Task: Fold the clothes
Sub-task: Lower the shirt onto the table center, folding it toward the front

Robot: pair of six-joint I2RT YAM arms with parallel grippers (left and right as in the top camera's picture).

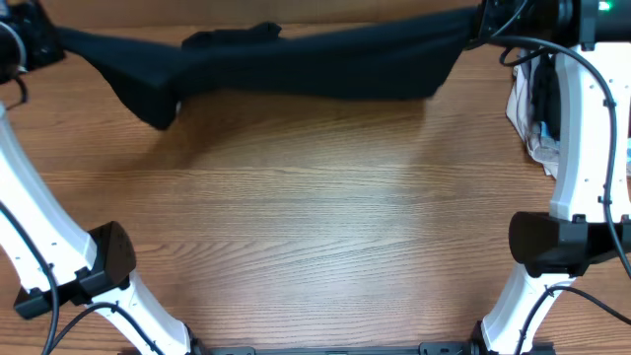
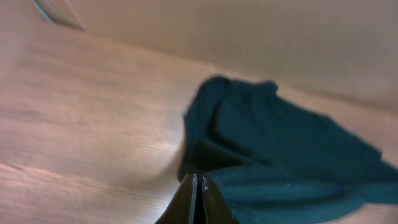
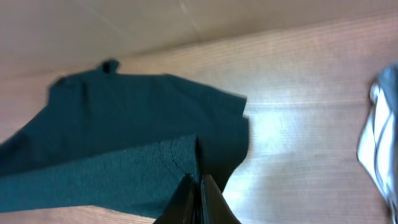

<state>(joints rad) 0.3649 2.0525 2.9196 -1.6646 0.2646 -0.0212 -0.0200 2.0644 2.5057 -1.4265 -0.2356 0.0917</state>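
The clothes (image 1: 315, 59), a large plain black T-shirt, hang stretched in a long band across the far side of the table. My left gripper (image 1: 54, 37) is shut on its left end and my right gripper (image 1: 475, 25) on its right end. A loose fold sags down near the left end. In the left wrist view the shut left gripper (image 2: 198, 182) pinches the fabric edge, and the clothes (image 2: 280, 155) drape away to the right over the wood. In the right wrist view the right gripper (image 3: 198, 182) is shut on a hem of the clothes (image 3: 124, 124).
A pile of white and light-blue garments (image 1: 532, 118) lies at the right edge of the wooden table (image 1: 315, 217), beside the right arm; the pile (image 3: 379, 143) shows at the right edge of the right wrist view. Both arm bases stand at the near corners.
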